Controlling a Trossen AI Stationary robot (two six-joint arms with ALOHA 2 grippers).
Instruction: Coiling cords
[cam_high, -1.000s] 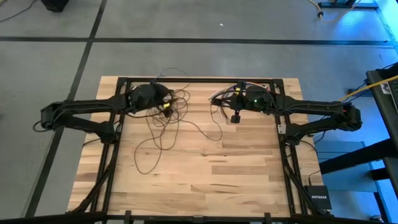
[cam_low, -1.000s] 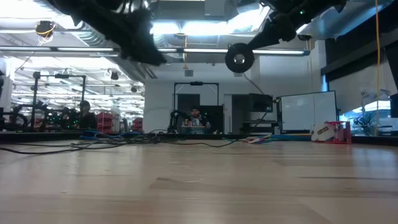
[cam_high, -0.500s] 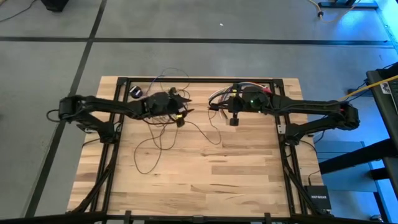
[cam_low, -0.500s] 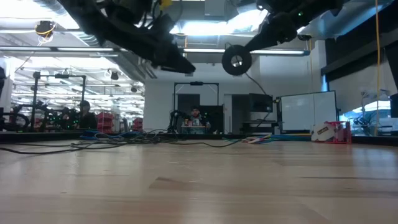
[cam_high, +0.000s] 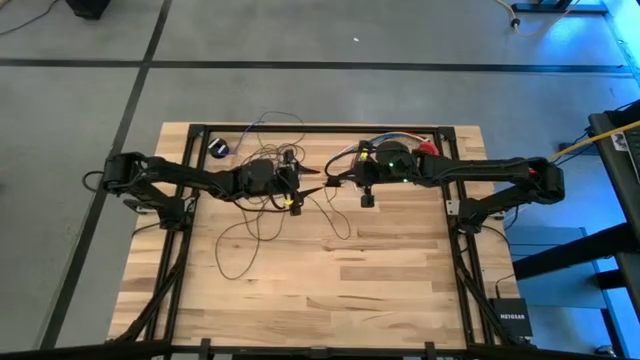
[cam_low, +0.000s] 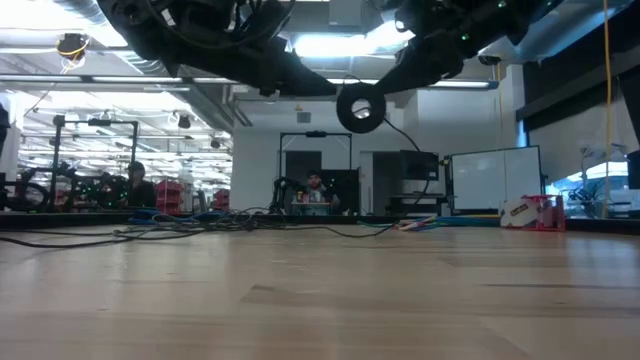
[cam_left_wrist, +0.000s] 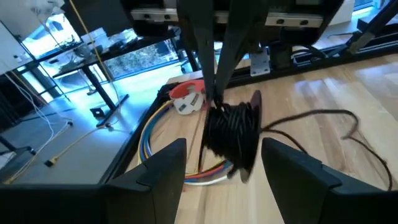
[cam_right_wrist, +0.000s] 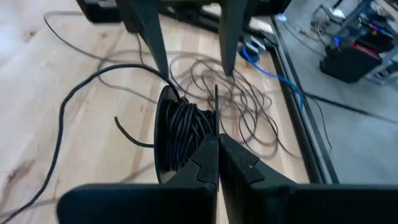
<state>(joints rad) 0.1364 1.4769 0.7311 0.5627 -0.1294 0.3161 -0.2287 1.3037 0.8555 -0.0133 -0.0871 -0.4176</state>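
Note:
The cords are one thin dark wire. Part of it is wound into a small coil (cam_left_wrist: 233, 134) that hangs from my right gripper (cam_right_wrist: 217, 163), which is shut on it above the table's far middle (cam_high: 352, 180). In the low view the coil (cam_low: 360, 108) shows as a ring in the air. The rest lies in loose loops (cam_high: 255, 215) on the wood. My left gripper (cam_high: 306, 185) is open, and its fingers (cam_right_wrist: 155, 50) stand just short of the coil, facing it. A small dark round puck (cam_high: 218, 148) lies near the far left corner. My right gripper pinches the thin side disc of the coil's spool at its upper part (cam_left_wrist: 217, 104) between its two fingers, which slant down from the table's right. The coil hangs below the fingers, clear of the table. A slack strand (cam_right_wrist: 93, 78) trails from it toward the loose loops.
A bundle of multicoloured wires (cam_left_wrist: 180, 171) and a red and white thing (cam_left_wrist: 186, 99) lie by the far edge behind the coil. Black frame rails (cam_high: 320, 130) run along the table's far and side edges. Bare wood (cam_high: 380, 270) lies toward the near edge.
My left gripper has swung out toward the table's right, sunk a little and rolled, ending close in front of the coil with its fingers still open. My right gripper has moved toward the left and down, carrying the coil with it.

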